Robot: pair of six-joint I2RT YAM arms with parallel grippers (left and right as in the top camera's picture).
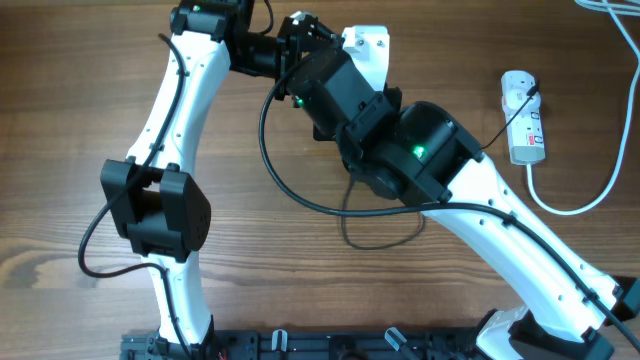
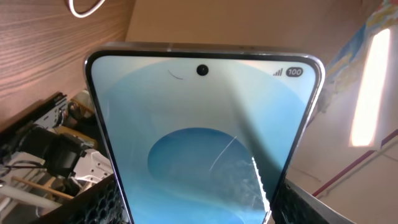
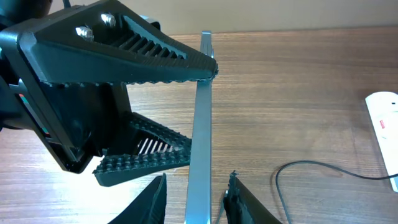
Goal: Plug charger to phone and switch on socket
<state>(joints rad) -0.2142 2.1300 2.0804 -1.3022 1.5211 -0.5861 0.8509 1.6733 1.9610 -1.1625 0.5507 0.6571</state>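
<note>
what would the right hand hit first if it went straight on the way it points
The phone, held edge-on by the left hand: its thin edge stands right between the fingertips of the right hand. The table lies beyond, though depth is hard to judge.

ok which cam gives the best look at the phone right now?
Left wrist. The phone fills the frame face-on: cyan screen, camera hole and status icons are all clear. Right wrist shows only its thin edge. Overhead, the arms cover that spot and I can't make it out.
</note>
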